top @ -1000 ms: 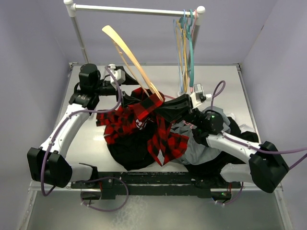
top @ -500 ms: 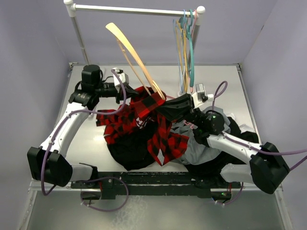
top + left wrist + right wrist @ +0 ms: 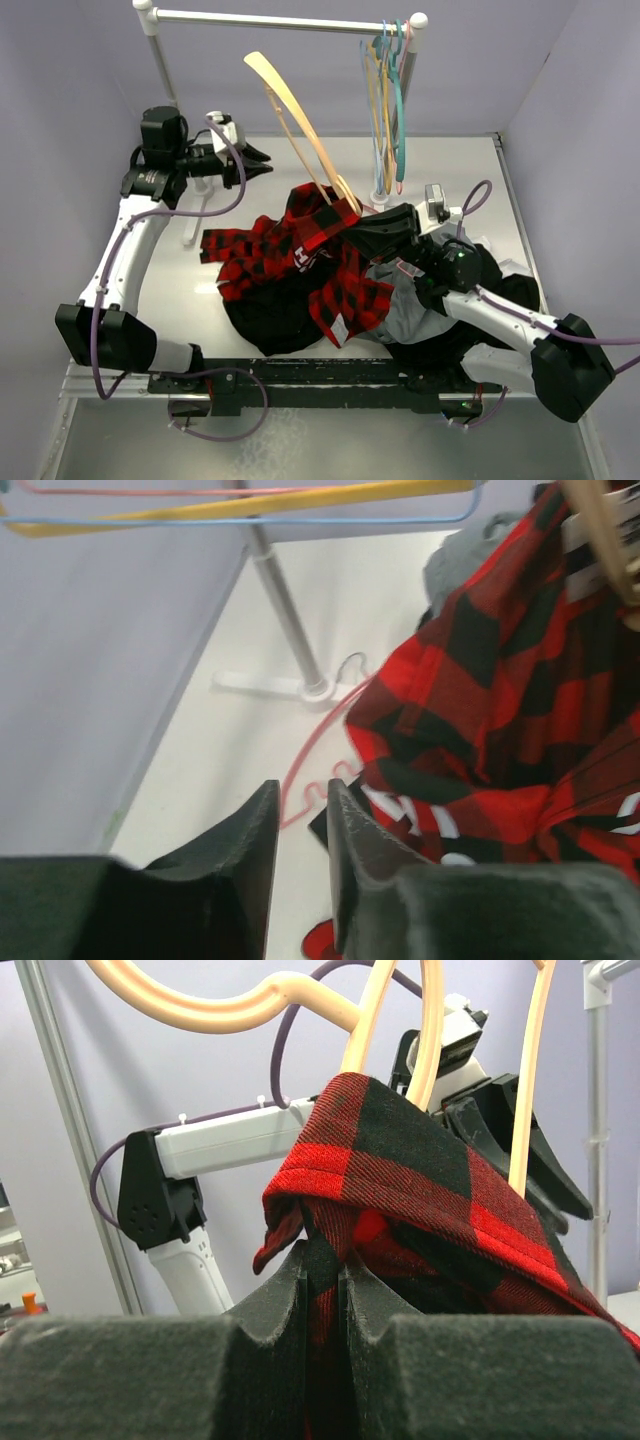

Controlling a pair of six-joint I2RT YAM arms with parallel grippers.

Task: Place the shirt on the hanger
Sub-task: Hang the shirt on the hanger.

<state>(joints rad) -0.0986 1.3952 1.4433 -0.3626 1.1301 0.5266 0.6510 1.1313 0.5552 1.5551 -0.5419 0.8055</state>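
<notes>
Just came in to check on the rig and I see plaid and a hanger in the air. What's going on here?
The right tool is pinching the shirt near its collar, with the hanger poking up out of that fabric and tilted toward the rail. The left tool sits off to the side near the rack's post, its fingers close together with nothing between them. Most of the shirt lies bunched on the table over a black garment, so it is not hung yet.

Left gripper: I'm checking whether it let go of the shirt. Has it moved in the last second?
Yes. The left gripper has pulled back from the shirt toward the rack's left post.
</notes>
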